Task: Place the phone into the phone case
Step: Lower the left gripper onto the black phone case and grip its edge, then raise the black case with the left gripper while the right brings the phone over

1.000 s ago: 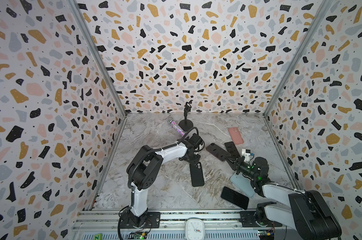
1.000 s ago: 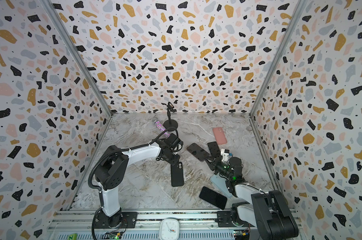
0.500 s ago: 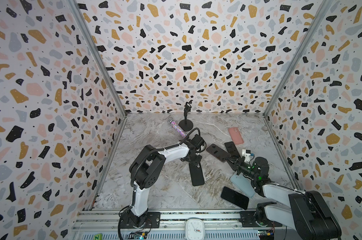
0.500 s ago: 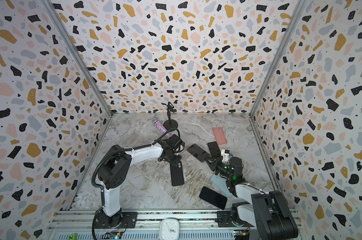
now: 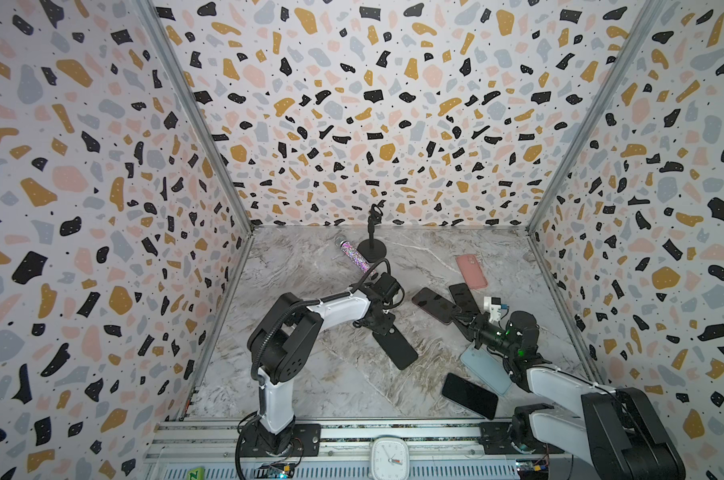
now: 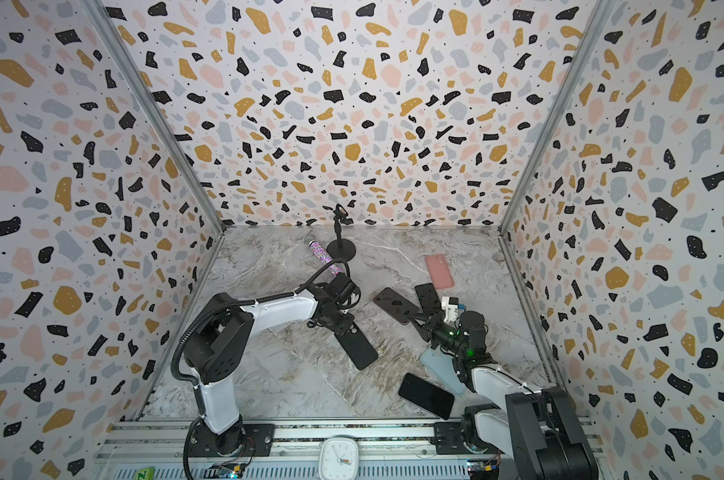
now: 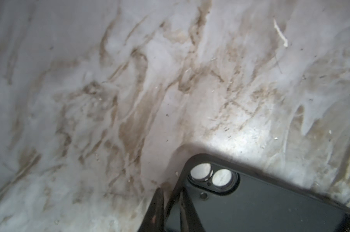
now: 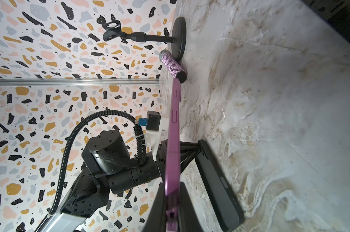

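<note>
The black phone case (image 5: 394,346) lies back-up on the marble floor in both top views, its two camera holes (image 7: 212,175) showing in the left wrist view. My left gripper (image 7: 171,190) is closing on the case's long edge beside those holes, at its far end (image 5: 383,328). A purple-edged phone (image 8: 173,140) is pinched by its end in my right gripper (image 8: 171,184), held on edge well above the floor. In a top view the phone (image 5: 433,304) shows as a dark slab right of the case, ahead of the right gripper (image 5: 462,321).
Around the right arm lie a black phone (image 5: 469,395), a light blue case (image 5: 483,368), another dark phone (image 5: 464,298) and a pink case (image 5: 471,271). A glitter microphone (image 5: 354,256) and its black stand (image 5: 372,245) are at the back. Patterned walls close three sides.
The left gripper's jaws have narrowed around the black case's edge, and the case's near end has swung a little to the right. The right arm and the phone have not moved.
</note>
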Robot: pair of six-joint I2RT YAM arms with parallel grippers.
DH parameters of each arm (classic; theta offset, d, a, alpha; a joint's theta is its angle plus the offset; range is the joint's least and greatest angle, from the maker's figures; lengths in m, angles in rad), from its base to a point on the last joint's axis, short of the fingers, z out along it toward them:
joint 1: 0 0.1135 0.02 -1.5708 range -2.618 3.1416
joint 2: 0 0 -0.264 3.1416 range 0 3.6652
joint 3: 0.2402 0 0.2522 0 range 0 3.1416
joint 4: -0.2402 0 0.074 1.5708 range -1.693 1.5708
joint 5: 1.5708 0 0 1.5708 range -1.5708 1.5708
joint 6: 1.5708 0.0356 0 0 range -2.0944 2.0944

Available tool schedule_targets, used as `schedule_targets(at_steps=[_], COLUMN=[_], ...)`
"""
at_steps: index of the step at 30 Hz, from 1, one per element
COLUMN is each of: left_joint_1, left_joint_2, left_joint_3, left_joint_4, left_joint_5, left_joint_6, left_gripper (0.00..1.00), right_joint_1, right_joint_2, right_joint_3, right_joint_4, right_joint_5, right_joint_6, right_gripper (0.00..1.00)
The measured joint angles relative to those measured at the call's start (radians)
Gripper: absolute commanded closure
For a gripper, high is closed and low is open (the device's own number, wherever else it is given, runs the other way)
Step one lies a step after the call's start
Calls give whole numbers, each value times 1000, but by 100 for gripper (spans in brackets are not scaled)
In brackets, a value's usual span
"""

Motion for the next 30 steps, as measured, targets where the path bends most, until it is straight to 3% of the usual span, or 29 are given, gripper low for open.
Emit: schedule_targets(at_steps=[11, 18, 25, 30], left_joint_1=[81, 129, 138, 180], left_joint_2=[-91, -127, -163, -209], left_joint_3=[-138, -179, -206, -238], left_joint_4=[81, 116, 154, 170], left_joint_5=[-3, 7, 45, 87], left_joint_6=[-151, -227, -252, -259], left_gripper=[90, 87, 76, 61], right_joint_1=[58, 119, 185, 215], right_joint_2=[22, 91, 183, 217], right_joint_3=[48, 94, 140, 201], right_joint_4=[-46, -46, -56, -113], right_joint_5=[-41, -72, -114, -118], right_joint_6=[-42, -65, -106, -172], right_gripper=[100, 100, 100, 100])
